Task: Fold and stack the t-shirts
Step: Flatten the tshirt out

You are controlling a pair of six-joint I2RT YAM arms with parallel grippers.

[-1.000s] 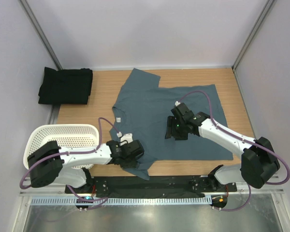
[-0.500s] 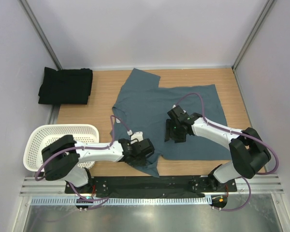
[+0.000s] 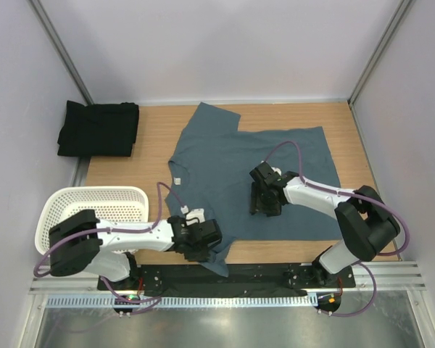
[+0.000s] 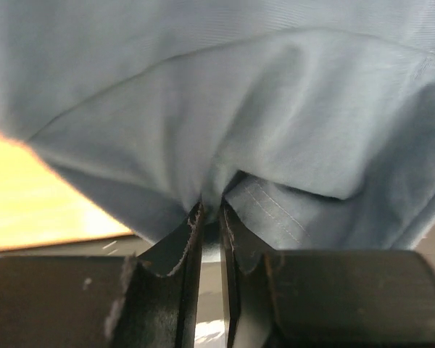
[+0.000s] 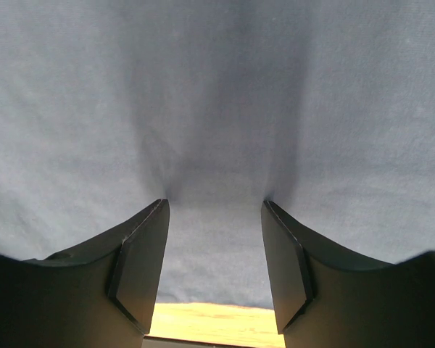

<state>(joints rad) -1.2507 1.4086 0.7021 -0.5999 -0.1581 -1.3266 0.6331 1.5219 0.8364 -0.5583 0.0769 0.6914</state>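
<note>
Two shirts, one basket (image 3: 94,199): the blue-grey shirt (image 3: 232,167) is spread out right of the basket, and the black shirt (image 3: 99,128) sits folded beyond it. The left gripper (image 4: 210,217) is pinched nearly closed on the blue-grey shirt's near edge. The right gripper (image 5: 214,210), further right, has its jaws apart with tips pressing the cloth, gripping nothing.

There are two t-shirts: one slate blue-grey t-shirt (image 3: 290,156) and one black t-shirt (image 3: 98,129). The black one is folded into a dark heap that may hide more than a single garment. One white perforated basket (image 3: 94,199) and one wooden table (image 3: 123,174) are in view. So are two grippers, the left gripper (image 3: 201,241) and the right gripper (image 3: 264,201), and one small white neck label (image 3: 178,180).
</note>
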